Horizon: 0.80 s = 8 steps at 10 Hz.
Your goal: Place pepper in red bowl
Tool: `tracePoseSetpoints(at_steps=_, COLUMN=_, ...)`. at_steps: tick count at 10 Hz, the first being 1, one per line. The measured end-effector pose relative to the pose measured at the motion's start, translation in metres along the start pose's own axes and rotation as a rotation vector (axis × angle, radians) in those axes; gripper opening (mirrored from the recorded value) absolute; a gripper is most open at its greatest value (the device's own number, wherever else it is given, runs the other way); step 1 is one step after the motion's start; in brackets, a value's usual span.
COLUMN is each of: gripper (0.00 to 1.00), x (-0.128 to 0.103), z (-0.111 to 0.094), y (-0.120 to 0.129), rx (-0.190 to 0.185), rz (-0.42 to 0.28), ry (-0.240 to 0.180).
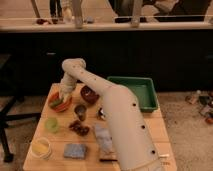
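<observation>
The red bowl (60,105) sits at the table's left side, bright orange-red and shallow. A dark green strip, the pepper (54,101), shows at the bowl's left inner side, partly hidden by the gripper. My gripper (64,95) hangs from the white arm and points down into the bowl, right over the pepper. Whether it touches the pepper is not visible.
A maroon bowl (89,94) stands just right of the red one, with a metal cup (80,111) in front. A pale green cup (51,124), dark fruit (79,128), a yellow tub (41,147) and a blue sponge (75,150) lie nearer. A green bin (134,92) is at the right.
</observation>
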Motion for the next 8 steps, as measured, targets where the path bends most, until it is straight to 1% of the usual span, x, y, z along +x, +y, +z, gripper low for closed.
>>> tracePoseSetpoints(at_steps=1, gripper=0.48, x=0.0003, z=-0.0002, y=0.0001, rx=0.000, rz=0.000, ry=0.000)
tracePoseSetpoints(at_steps=3, gripper=0.64, x=0.0004, z=-0.0002, y=0.0002, rx=0.000, rz=0.001, ry=0.000)
tracePoseSetpoints(at_steps=4, gripper=0.75, x=0.0003, z=-0.0001, y=0.0002, rx=0.000, rz=0.001, ry=0.000)
tracePoseSetpoints(at_steps=5, gripper=0.80, x=0.0004, z=-0.0001, y=0.0002, rx=0.000, rz=0.001, ry=0.000)
tracePoseSetpoints(at_steps=8, gripper=0.80, x=0.0006, z=0.0009, y=0.0008, rx=-0.001, rz=0.002, ry=-0.001)
